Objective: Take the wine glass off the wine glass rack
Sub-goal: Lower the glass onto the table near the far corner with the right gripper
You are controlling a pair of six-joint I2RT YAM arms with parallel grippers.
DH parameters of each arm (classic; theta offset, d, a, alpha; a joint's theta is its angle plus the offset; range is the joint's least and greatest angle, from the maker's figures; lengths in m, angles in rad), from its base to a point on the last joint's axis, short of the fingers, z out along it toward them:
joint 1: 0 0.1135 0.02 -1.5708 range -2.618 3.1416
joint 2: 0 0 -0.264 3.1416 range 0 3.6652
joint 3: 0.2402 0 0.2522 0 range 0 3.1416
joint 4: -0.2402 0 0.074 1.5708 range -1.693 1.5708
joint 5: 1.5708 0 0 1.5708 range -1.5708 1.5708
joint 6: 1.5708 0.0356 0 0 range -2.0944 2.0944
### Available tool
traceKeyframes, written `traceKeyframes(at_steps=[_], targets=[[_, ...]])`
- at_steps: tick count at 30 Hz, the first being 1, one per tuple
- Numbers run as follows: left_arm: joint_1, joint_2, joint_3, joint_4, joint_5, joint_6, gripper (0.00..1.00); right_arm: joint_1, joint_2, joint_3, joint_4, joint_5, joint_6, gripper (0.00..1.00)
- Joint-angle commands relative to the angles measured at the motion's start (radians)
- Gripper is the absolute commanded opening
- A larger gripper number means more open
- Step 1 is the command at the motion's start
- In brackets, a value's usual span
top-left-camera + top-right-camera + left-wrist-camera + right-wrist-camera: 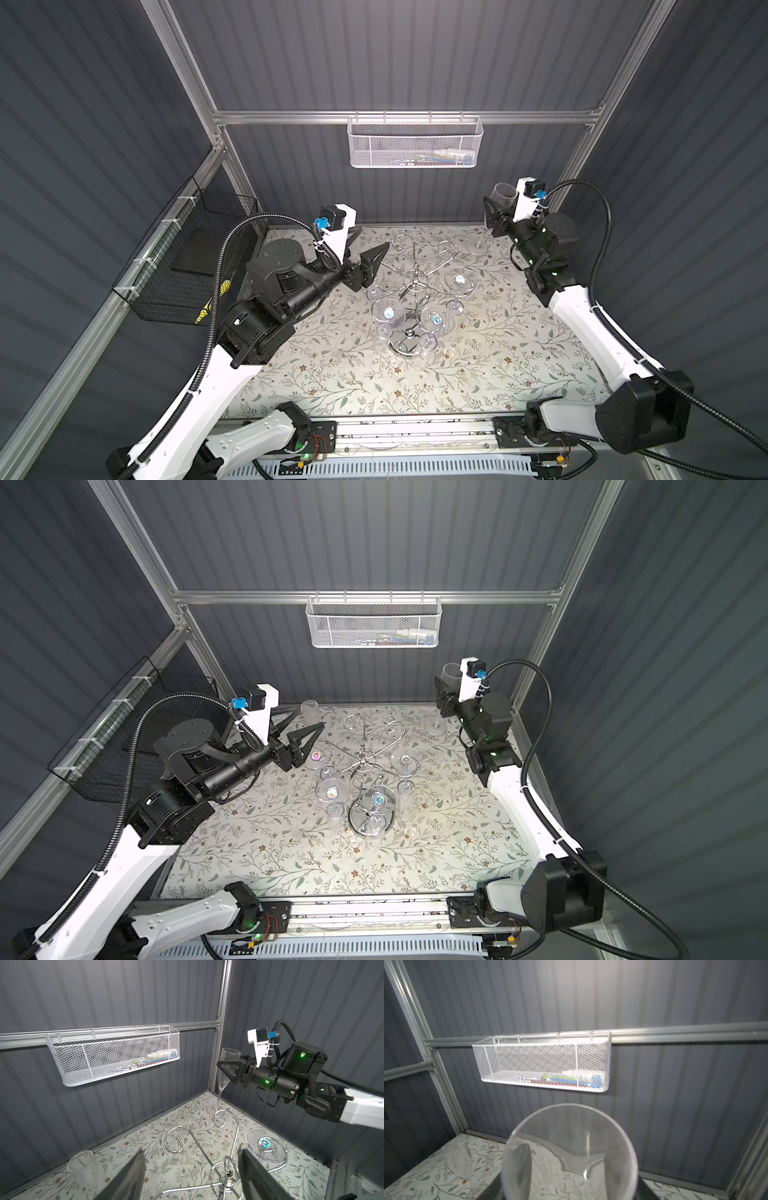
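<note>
The right pincer (226, 1066) clasped the upright wine glass (229, 1054), well apart from the wine glass rack (415, 283); the left pincer (371, 245) gaped empty near it.

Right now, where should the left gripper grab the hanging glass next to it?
The glass hangs upside down from the rack, foot on top, bowl below. Its stem, just under the foot, is probably the best place to grip. The open left gripper should come from the outer side, away from the post, so the wire arms stay clear.
</note>
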Motion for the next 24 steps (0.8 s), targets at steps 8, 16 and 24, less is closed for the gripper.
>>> traceKeyframes(at_steps=[8, 16, 24], targets=[[-0.004, -0.052, -0.109, 0.021, -0.068, -0.065, 0.72, -0.019, 0.189, -0.176, 0.419, 0.116, -0.009, 0.46], [-0.004, -0.085, -0.149, 0.048, -0.154, -0.089, 0.71, -0.019, 0.377, -0.16, 0.568, 0.185, -0.052, 0.47], [-0.004, -0.066, -0.156, 0.043, -0.17, -0.081, 0.72, -0.019, 0.503, -0.11, 0.612, 0.25, -0.114, 0.48]])
